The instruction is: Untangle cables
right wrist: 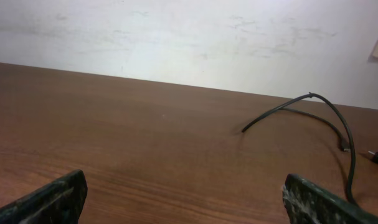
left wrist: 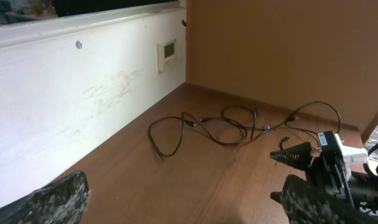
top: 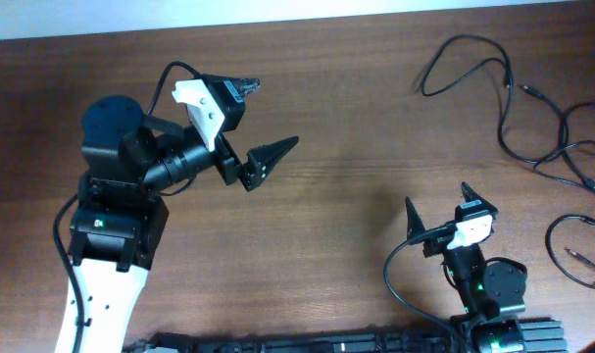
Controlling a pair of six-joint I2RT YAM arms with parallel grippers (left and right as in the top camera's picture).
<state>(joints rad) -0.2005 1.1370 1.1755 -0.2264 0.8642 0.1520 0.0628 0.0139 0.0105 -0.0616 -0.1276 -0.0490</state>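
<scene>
Several thin black cables [top: 464, 39] lie loosely looped on the brown table at the far right, from the back edge down the right side. They also show in the left wrist view [left wrist: 204, 121] and one strand in the right wrist view [right wrist: 311, 95]. My left gripper [top: 274, 115] is open and empty, raised over the table's middle left, far from the cables; its fingers frame the left wrist view [left wrist: 189, 208]. My right gripper [top: 436, 194] is open and empty, left of the cables and apart from them; its fingers frame the right wrist view [right wrist: 185, 205].
The wooden table [top: 356, 226] ends at a white wall [right wrist: 189, 37] behind it. A small wall panel [left wrist: 168, 53] sits on that wall. The right arm's base [top: 488, 294] stands at the front right, with its own black wire [top: 393, 279] curving beside it.
</scene>
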